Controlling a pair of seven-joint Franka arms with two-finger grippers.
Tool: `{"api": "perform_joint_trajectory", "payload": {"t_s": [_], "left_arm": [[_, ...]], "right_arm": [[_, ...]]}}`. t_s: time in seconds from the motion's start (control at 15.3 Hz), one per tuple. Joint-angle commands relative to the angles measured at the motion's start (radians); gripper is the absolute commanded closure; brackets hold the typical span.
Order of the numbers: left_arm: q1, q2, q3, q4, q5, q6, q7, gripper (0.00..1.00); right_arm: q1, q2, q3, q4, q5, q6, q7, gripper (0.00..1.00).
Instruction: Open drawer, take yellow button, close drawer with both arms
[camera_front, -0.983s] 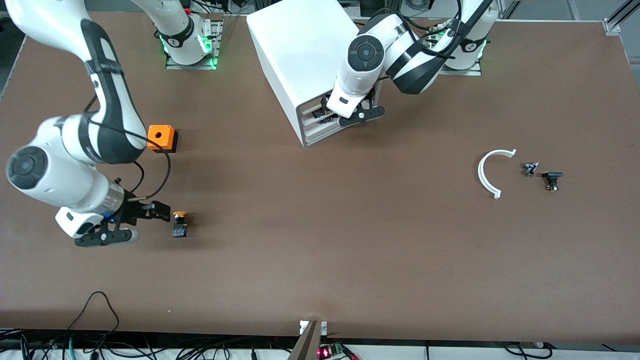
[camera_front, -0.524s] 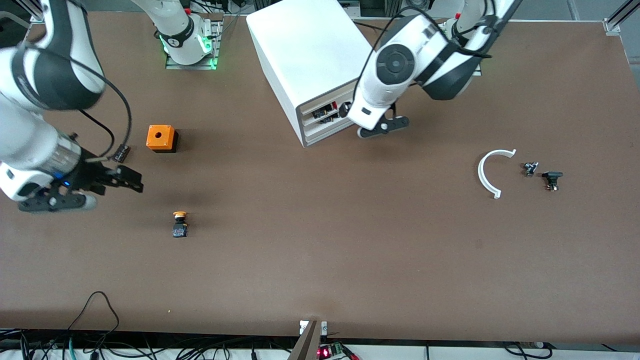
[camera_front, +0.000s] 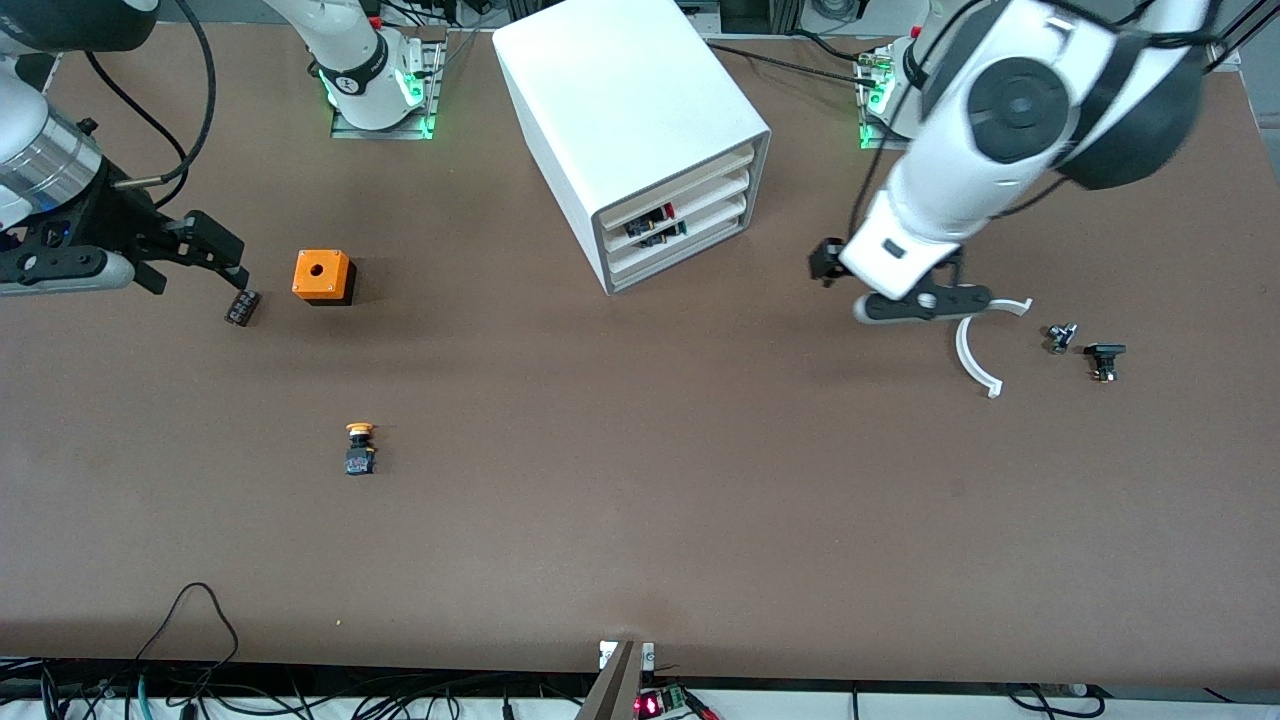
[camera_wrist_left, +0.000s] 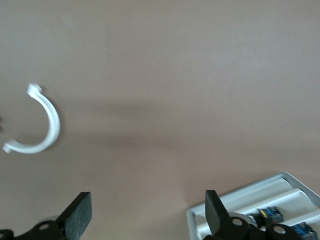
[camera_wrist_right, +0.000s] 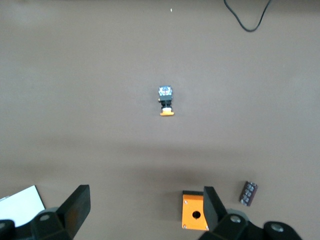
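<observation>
The button (camera_front: 360, 448), orange-yellow cap on a black and blue body, lies on its side on the bare table; the right wrist view shows the button (camera_wrist_right: 165, 100) well away from the fingers. My right gripper (camera_front: 180, 266) hangs open and empty over the table's right-arm end, beside the orange cube. The white cabinet (camera_front: 620, 110) stands mid-table with its drawers (camera_front: 700, 190) pushed in; small parts show at their edge. My left gripper (camera_front: 843, 290) is open and empty over the table between the cabinet and a white arc. Both wrist views show open jaws, left (camera_wrist_left: 146, 200) and right (camera_wrist_right: 145, 194).
An orange cube (camera_front: 322, 276) with a round hole and a small black ribbed block (camera_front: 241, 307) sit near the right gripper. A white arc (camera_front: 975, 350) and two small dark parts (camera_front: 1062, 337) (camera_front: 1104, 360) lie toward the left arm's end.
The right gripper rose and drew back from the button toward the orange cube. The left gripper left the cabinet front and swung out toward the white arc. The button stayed put.
</observation>
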Motion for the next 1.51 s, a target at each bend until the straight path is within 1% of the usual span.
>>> {"api": "perform_joint_trajectory", "payload": {"t_s": [0.0,0.07,0.13,0.2,0.26,0.33,0.39,0.52,0.66,0.79,1.44], "left_arm": [[-0.004,-0.079,0.128,0.003,0.002,-0.015,0.204,0.00],[-0.013,-0.105,0.183,-0.006,0.002,-0.009,0.311,0.00],[-0.043,-0.122,0.243,-0.009,0.002,-0.003,0.394,0.00],[-0.086,-0.139,0.329,-0.017,0.000,0.002,0.458,0.00],[-0.126,-0.156,0.396,-0.026,0.000,0.002,0.509,0.00],[-0.143,-0.173,0.444,-0.049,-0.003,0.005,0.561,0.00],[-0.157,-0.204,0.482,-0.081,-0.003,0.011,0.586,0.00],[-0.168,-0.247,0.526,-0.132,-0.003,0.063,0.588,0.00],[-0.189,-0.253,0.533,-0.132,-0.001,0.053,0.586,0.00],[-0.188,-0.245,0.524,-0.111,-0.004,-0.013,0.589,0.00],[-0.183,-0.241,0.523,-0.095,-0.030,-0.020,0.588,0.00]], "right_arm": [[-0.020,-0.050,0.020,-0.065,-0.016,0.013,0.029,0.00],[-0.020,-0.050,0.017,-0.065,-0.016,0.012,0.027,0.00],[-0.020,-0.050,0.014,-0.062,-0.017,0.009,0.029,0.00],[-0.020,-0.050,0.014,-0.060,-0.017,0.009,0.029,0.00],[-0.020,-0.050,0.014,-0.059,-0.031,0.007,0.032,0.00],[-0.020,-0.050,0.014,-0.056,-0.054,0.001,0.032,0.00],[-0.020,-0.050,0.014,-0.048,-0.055,-0.026,0.036,0.00],[-0.020,-0.044,0.017,-0.024,-0.054,-0.089,0.046,0.00],[-0.020,-0.025,0.017,0.013,-0.054,-0.106,0.040,0.00],[-0.020,-0.005,0.017,0.033,-0.054,-0.125,0.044,0.00],[-0.018,0.001,0.019,0.050,-0.055,-0.120,0.035,0.00]]}}
